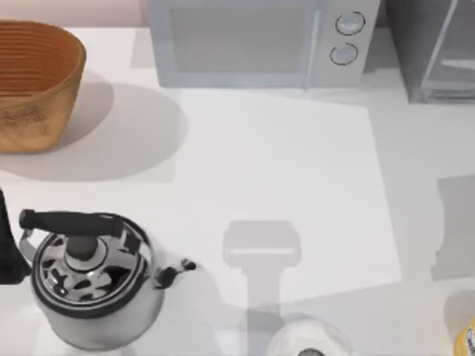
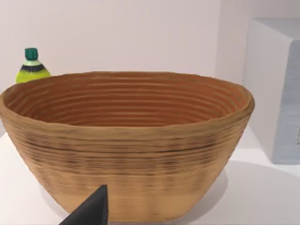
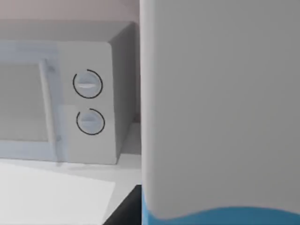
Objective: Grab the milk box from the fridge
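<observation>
Just beside right gripper (image 3: 125, 210), milk box (image 3: 220, 108)

The left arm (image 1: 9, 245) shows as a dark shape at the table's left edge. One dark fingertip (image 2: 91, 211) of the left gripper juts into its wrist view.

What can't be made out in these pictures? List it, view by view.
Top view: fridge cut by the frame's edges, inside hidden.
Top view: yellow-labelled container cut by the corner.
Right wrist view: close white-and-blue surface blocks everything behind; unidentifiable.
Left wrist view: green-capped bottle mostly behind the basket.
</observation>
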